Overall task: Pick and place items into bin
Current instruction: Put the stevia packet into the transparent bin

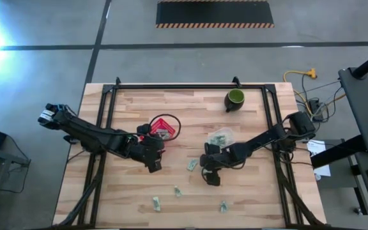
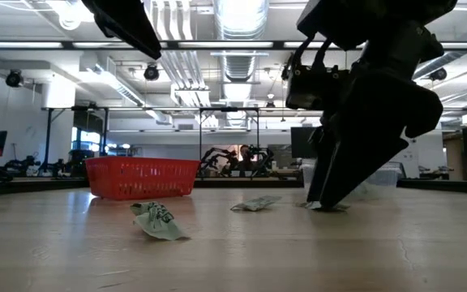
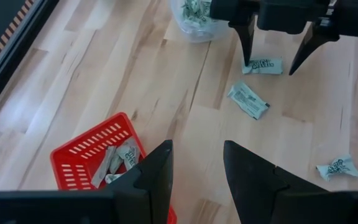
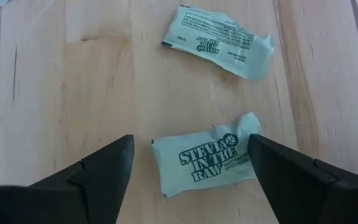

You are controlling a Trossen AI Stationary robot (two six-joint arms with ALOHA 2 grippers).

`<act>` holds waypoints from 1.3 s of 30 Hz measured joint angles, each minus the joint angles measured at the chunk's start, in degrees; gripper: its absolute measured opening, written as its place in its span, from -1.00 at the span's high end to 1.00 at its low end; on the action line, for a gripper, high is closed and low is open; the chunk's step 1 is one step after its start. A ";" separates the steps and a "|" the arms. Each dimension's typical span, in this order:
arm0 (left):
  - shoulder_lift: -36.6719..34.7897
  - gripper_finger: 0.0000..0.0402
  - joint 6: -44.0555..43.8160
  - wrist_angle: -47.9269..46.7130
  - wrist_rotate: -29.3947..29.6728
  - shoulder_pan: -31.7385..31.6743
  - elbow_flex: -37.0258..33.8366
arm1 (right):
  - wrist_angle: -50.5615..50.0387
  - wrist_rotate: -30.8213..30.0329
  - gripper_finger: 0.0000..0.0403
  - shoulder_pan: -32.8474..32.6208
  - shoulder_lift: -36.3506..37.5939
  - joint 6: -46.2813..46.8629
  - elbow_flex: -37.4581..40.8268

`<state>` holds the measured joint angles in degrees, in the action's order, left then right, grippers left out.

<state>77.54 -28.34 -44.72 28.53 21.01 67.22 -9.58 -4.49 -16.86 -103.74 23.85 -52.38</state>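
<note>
The items are small pale green-and-white packets. One packet (image 4: 207, 163) lies flat on the wood between the fingers of my open right gripper (image 4: 190, 138), which hangs low over the table (image 2: 323, 199); the fingers stand on either side of it with a gap. A second packet (image 4: 219, 42) lies just beyond it. Other packets (image 1: 191, 165) (image 1: 177, 191) (image 1: 156, 204) are scattered toward the near edge. My left gripper (image 3: 197, 146) is open and holds nothing, above the table beside the red basket (image 3: 98, 165), where a few packets lie.
A clear tub of more packets (image 1: 221, 137) lies between the right gripper and the dark green cup (image 1: 235, 99) near the far edge. A black frame rail (image 1: 270, 121) runs along the table's sides. A packet lies on the wood between the two grippers.
</note>
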 joint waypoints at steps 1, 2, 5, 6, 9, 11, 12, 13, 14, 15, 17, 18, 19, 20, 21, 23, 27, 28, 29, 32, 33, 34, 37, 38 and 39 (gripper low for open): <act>0.00 0.38 0.02 0.16 0.00 0.00 0.00 | -0.07 0.02 -0.53 0.00 0.02 0.16 0.00; 0.00 0.38 0.02 0.23 -0.02 0.00 0.00 | -0.25 0.03 -0.53 0.00 0.08 0.37 0.00; 0.00 0.38 0.04 0.30 0.00 0.00 0.00 | -1.08 -0.01 -0.49 0.00 0.23 0.42 0.00; 0.00 0.38 0.04 0.29 -0.02 0.00 0.00 | -1.46 -0.06 -0.47 0.00 0.26 0.42 0.00; 0.00 0.38 0.07 0.35 0.00 0.00 0.00 | -1.75 -0.20 -0.41 0.00 0.28 0.43 0.00; 0.00 0.38 0.10 0.38 -0.01 0.00 0.00 | -1.89 -0.18 -0.37 0.00 0.37 0.45 0.00; 0.00 0.38 0.14 0.38 -0.02 0.00 0.00 | -2.06 -0.18 -0.36 0.00 0.44 0.46 0.02; 0.00 0.38 0.15 0.38 -0.02 0.00 0.00 | -2.22 -0.17 -0.35 0.00 0.57 0.33 0.07; 0.00 0.38 0.17 0.41 0.00 0.00 0.00 | -2.42 -0.15 -0.34 0.00 0.78 -0.09 0.10; 0.00 0.38 0.15 0.47 0.00 0.00 0.00 | -2.84 -0.14 -0.33 0.00 1.04 -0.55 0.13; 0.00 0.38 0.17 0.73 0.00 0.00 0.00 | -5.69 -0.09 -0.33 0.00 1.35 -1.61 -0.47; 0.00 0.38 0.17 0.71 0.00 0.00 -0.02 | -8.14 -0.38 -0.33 0.00 1.36 -2.19 -1.38; 0.00 0.38 0.17 0.71 0.04 0.00 -0.04 | -10.74 -0.71 -0.33 0.00 1.36 -3.16 -2.29; 0.00 0.38 0.17 0.71 0.10 0.00 -0.04 | -12.90 -0.88 -0.33 0.00 1.36 -4.43 -3.02; 0.00 0.38 0.17 0.72 0.29 0.00 -0.04 | -14.14 -1.00 -0.33 0.00 1.27 -5.65 -3.66; 0.00 0.38 0.20 0.80 0.38 0.00 -0.04 | -14.27 -1.26 -0.33 0.01 1.25 -7.50 -4.46; 0.00 0.38 0.20 0.80 0.42 0.00 -0.04 | -14.28 -1.33 -0.33 0.00 1.25 -8.50 -4.83; 0.00 0.38 0.19 0.85 0.42 0.00 -0.04 | -14.31 -1.35 -0.33 0.00 1.25 -8.43 -4.85; 0.00 0.38 0.15 0.97 0.42 0.00 -0.04 | -14.42 -1.39 -0.33 0.00 1.25 -8.22 -4.83; 0.00 0.38 0.15 1.03 0.42 0.00 -0.11 | -14.89 -1.39 -0.33 0.00 1.25 -7.79 -4.83; 0.00 0.38 0.15 1.05 0.42 0.00 -0.11 | -14.98 -1.24 -0.33 0.00 1.25 -7.76 -4.83; 0.00 0.38 0.15 1.02 0.42 0.00 -0.11 | -15.22 -1.12 -0.32 0.00 1.25 -7.54 -4.83; 0.00 0.38 0.15 1.04 0.42 0.00 -0.11 | -16.14 0.31 -0.31 0.00 1.25 -6.26 -4.83; 0.00 0.38 0.15 1.09 0.42 0.00 -0.11 | -16.14 0.78 -0.30 0.00 1.25 -5.94 -4.83; 0.00 0.38 0.15 1.18 0.42 0.00 -0.11 | -16.19 1.31 -0.30 -0.01 1.25 -5.66 -4.83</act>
<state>77.54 -28.18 -43.54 28.95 21.02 67.11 -25.77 -3.18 -16.87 -102.50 18.19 -57.21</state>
